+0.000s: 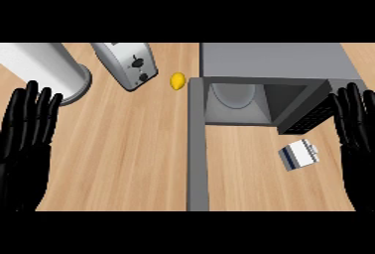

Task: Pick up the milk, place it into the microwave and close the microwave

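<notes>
White-and-blue milk carton (299, 155) lies slantwise before the grey box microwave (271, 59), near your black right hand (356, 124), far from your left hand (28, 124), both hands' fingers straight.

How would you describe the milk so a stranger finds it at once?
Find the open grey microwave at the view's upper right. The milk carton lies on the counter just in front of it. It is the only small white box with dark stripes.

Left hand (28, 130) and right hand (356, 130) rest open, fingers up.
</notes>
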Motion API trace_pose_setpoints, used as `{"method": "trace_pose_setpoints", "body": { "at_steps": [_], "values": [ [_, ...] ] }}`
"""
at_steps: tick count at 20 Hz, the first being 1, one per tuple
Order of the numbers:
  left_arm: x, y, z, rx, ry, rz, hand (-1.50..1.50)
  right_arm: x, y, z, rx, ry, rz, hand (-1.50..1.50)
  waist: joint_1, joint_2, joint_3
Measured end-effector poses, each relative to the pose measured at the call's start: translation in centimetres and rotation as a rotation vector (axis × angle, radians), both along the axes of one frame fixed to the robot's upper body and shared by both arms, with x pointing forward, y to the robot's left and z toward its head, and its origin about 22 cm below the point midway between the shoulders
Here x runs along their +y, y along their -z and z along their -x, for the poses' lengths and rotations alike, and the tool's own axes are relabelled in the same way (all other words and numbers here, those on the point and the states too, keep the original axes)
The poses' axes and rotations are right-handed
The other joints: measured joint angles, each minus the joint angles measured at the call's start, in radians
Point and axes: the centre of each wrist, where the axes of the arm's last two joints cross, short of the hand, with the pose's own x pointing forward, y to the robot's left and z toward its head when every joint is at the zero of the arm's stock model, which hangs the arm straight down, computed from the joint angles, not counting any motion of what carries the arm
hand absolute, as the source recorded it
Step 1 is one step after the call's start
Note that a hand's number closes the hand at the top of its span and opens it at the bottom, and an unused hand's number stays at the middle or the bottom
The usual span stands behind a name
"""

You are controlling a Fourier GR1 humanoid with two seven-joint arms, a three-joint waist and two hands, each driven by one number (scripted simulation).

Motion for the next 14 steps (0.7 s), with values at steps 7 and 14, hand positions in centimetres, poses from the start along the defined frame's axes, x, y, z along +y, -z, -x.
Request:
{"method": "trace_pose_setpoints", "body": {
  "at_steps": [7,14],
  "values": [
    [0.9,0.4,-0.8,0.039,0.03,0.053,-1.5,-5.6,0.1,1.4,0.041,-0.09,0.012,-1.5,-0.022,0.023,0.012],
    [1.3,2.9,0.9,0.134,0.058,0.232,-1.5,-9.9,2.6,2.9,0.169,-0.16,-0.025,-1.5,-0.021,0.027,0.014]
  ]
}}
